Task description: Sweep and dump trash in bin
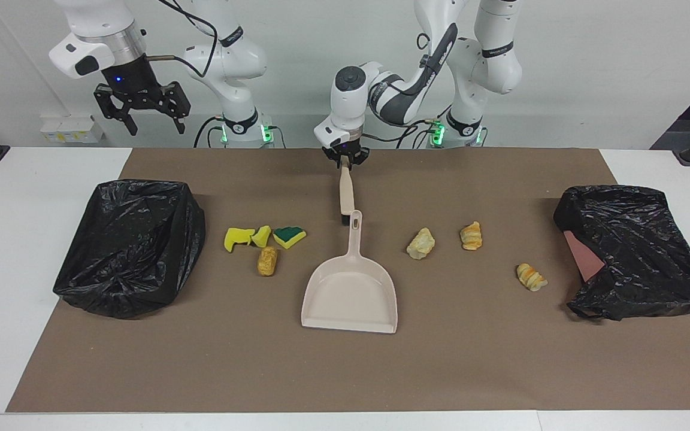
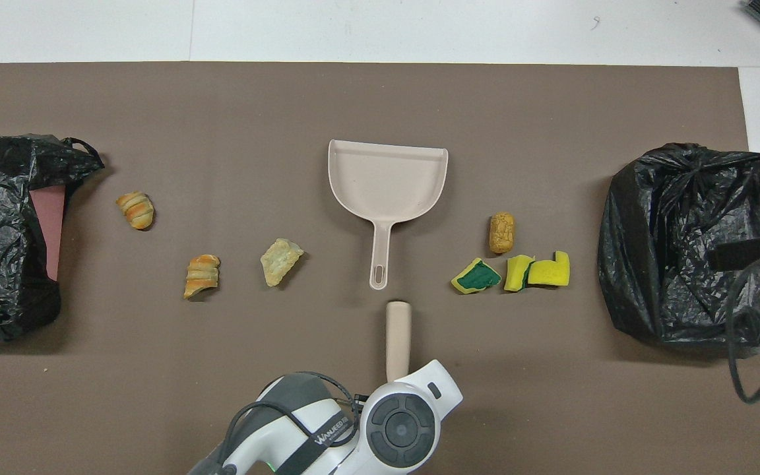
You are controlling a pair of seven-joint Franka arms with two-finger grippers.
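Clamping the brush (image 1: 345,194) by its handle's end, the left gripper (image 1: 345,159) faces light, soft trash (image 1: 266,245) that looks easily swept, while the right gripper (image 1: 141,114) waits open.

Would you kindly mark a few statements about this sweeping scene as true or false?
1. The left gripper is shut on the brush. True.
2. Some trash already lies in the dustpan. False: the dustpan holds nothing.
3. The right gripper holds the dustpan. False: it hangs open in the air over the right arm's end of the table.
4. The green-faced sponge bit lies on the brown mat. True.
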